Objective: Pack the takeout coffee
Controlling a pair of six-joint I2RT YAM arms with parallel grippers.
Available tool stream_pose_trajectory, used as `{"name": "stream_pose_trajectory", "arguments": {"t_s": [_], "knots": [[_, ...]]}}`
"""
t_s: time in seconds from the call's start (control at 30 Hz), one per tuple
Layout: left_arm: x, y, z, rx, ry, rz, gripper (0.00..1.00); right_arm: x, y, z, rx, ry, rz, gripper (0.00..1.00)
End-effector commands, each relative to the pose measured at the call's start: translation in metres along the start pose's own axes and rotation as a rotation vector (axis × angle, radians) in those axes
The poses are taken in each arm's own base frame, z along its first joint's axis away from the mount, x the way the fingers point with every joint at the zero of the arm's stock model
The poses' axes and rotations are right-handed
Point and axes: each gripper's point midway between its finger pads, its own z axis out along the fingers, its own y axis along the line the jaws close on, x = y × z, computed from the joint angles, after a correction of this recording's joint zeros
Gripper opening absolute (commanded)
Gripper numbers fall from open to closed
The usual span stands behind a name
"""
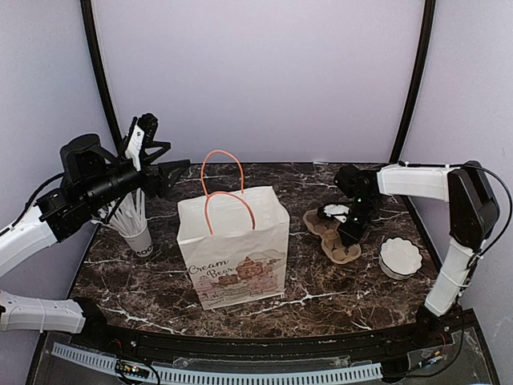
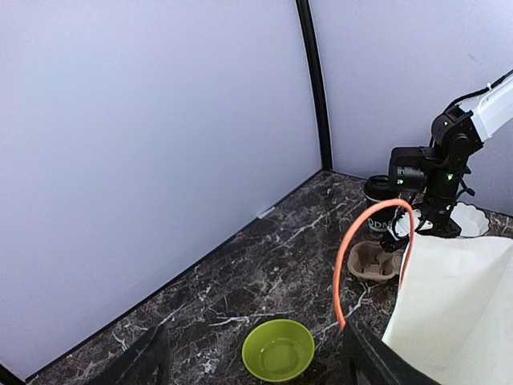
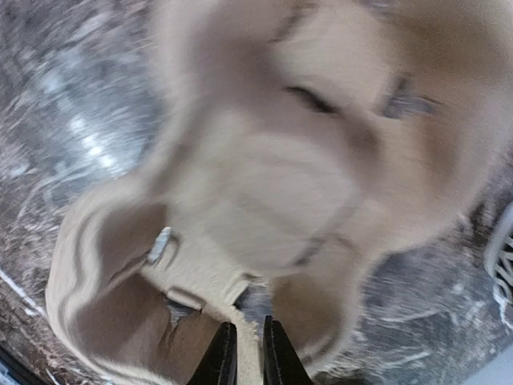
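The takeout coffee (image 2: 377, 192), a small black cup, stands just behind a brown pulp cup carrier (image 1: 341, 245) right of the white paper bag (image 1: 236, 249). My right gripper (image 3: 249, 357) is down on that carrier (image 3: 256, 184), shut on a thin edge of its wall. In the left wrist view the right arm hangs over the carrier (image 2: 371, 261). My left gripper (image 1: 176, 169) is raised left of the bag's orange handles (image 1: 228, 192). Its fingers (image 2: 148, 361) stand wide open with nothing between them.
A white printed cup of straws (image 1: 136, 233) stands at the left. A white scalloped dish (image 1: 399, 257) sits at the far right. A lime-green bowl (image 2: 278, 349) lies on the marble behind the bag. Black frame posts and lilac walls close in the back.
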Motion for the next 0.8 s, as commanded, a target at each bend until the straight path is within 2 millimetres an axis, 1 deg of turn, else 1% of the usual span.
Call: {"name": "stream_pose_trajectory", "arguments": {"t_s": [0.0, 0.07, 0.2, 0.27, 0.33, 0.53, 0.77], "knots": [[-0.034, 0.018, -0.018, -0.093, -0.119, 0.003, 0.76, -0.002, -0.033, -0.012, 0.088, 0.006, 0.093, 0.12], [-0.035, 0.018, -0.02, -0.097, -0.125, 0.001, 0.76, -0.005, -0.035, -0.018, 0.09, -0.006, 0.103, 0.12], [-0.036, 0.018, -0.021, -0.096, -0.127, 0.001, 0.76, -0.02, -0.021, -0.034, 0.004, -0.077, 0.081, 0.14], [-0.035, 0.019, -0.021, -0.102, -0.125, 0.001, 0.76, -0.027, -0.013, -0.039, -0.041, -0.115, 0.069, 0.21], [-0.034, 0.019, -0.02, -0.101, -0.122, 0.001, 0.77, -0.034, -0.011, -0.041, -0.066, -0.137, 0.075, 0.28], [-0.03, 0.018, -0.016, -0.096, -0.107, 0.002, 0.77, -0.043, -0.011, -0.031, -0.095, -0.125, 0.101, 0.37], [-0.025, 0.021, -0.014, -0.115, -0.092, 0.007, 0.78, -0.046, -0.013, -0.022, -0.1, -0.108, 0.125, 0.48]]}}
